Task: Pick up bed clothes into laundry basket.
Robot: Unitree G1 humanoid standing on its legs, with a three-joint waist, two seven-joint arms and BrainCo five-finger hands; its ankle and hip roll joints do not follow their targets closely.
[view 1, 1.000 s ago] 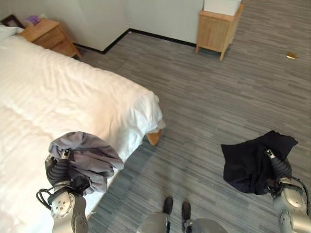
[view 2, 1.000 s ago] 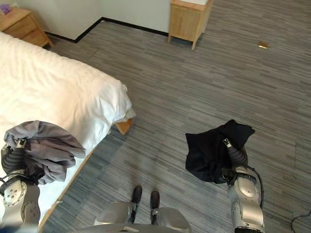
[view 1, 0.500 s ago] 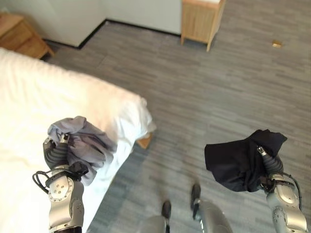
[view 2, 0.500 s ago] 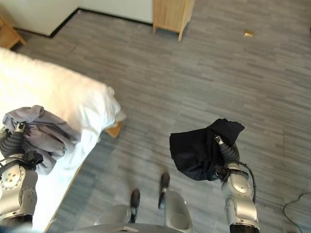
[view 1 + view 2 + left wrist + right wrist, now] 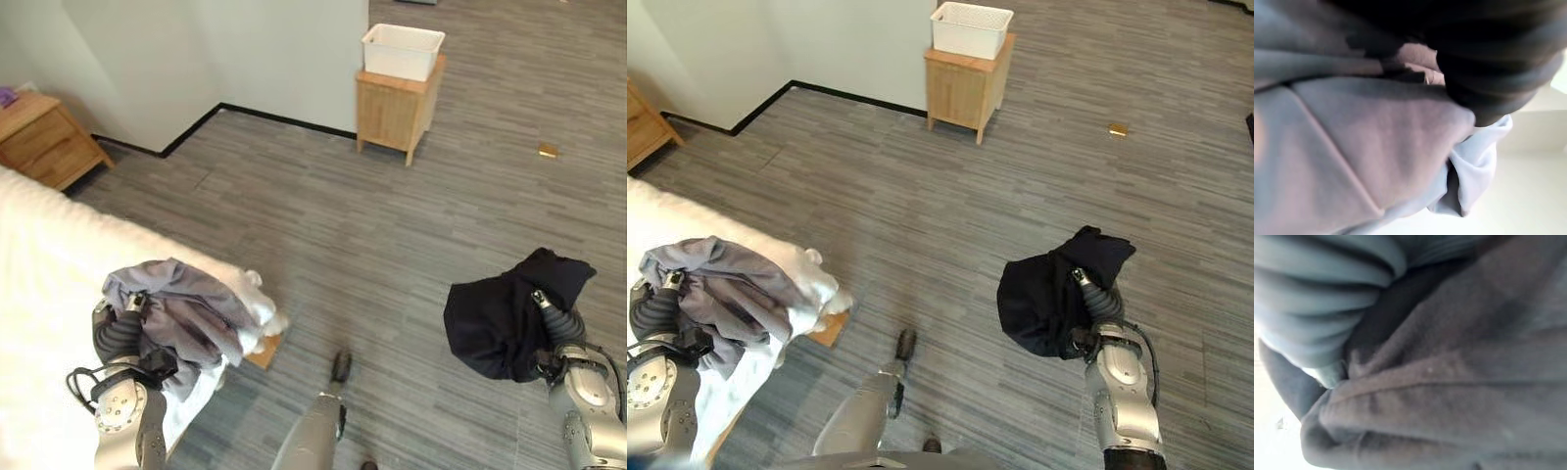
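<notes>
A grey garment [image 5: 186, 311] lay bunched over the left hand [image 5: 118, 328], raised above the corner of the white bed [image 5: 49, 284]; a black garment [image 5: 505, 318] draped the right hand [image 5: 560, 328], held up over the grey floor [image 5: 392, 225] — in both cases the cloth hid the fingers, so their grip could not be told; far off, a white laundry basket [image 5: 403, 50] sat on a small wooden cabinet [image 5: 392, 113] by the wall — a second wooden nightstand [image 5: 44, 142] stood beyond the bed.
</notes>
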